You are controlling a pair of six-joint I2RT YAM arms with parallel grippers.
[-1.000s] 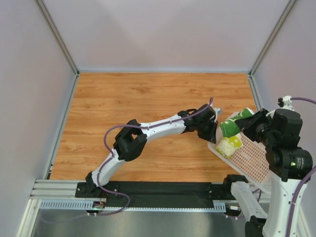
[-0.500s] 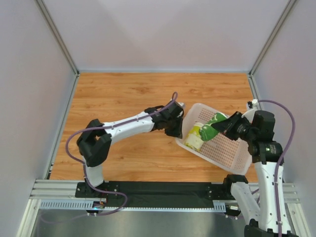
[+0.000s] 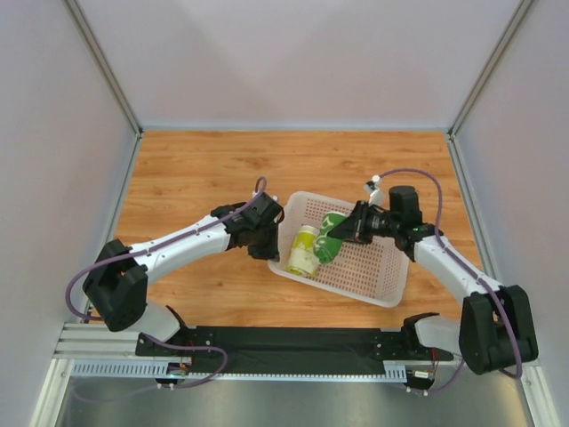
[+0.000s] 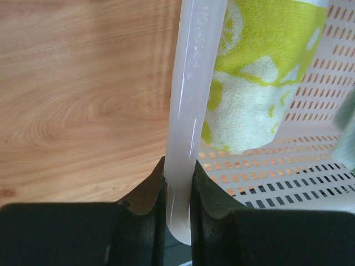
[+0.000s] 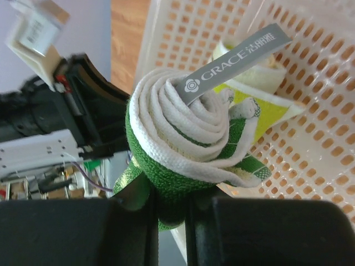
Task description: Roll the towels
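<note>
The dark green towel [image 3: 330, 242] is rolled up, and my right gripper [image 3: 345, 233] is shut on it over the left part of the white basket [image 3: 373, 267]. In the right wrist view the green roll [image 5: 183, 144] shows its cream spiral end and a grey label, pinched between my right gripper's [image 5: 171, 206] fingers. The pale yellow towel [image 3: 304, 251] lies rolled in the basket by the left wall; it also shows in the left wrist view [image 4: 260, 72] and behind the green roll [image 5: 269, 108]. My left gripper [image 3: 267, 244] is shut on the basket's left rim [image 4: 186, 111].
The basket sits on the wooden table [image 3: 196, 178], right of centre. Grey walls enclose the back and both sides. The black rail [image 3: 284, 342] with the arm bases runs along the near edge. My left arm [image 3: 178, 245] stretches across the table's left half.
Both arms swung left, my left gripper pulling the basket from the right edge to the table's middle. The green roll stays in my right gripper.
</note>
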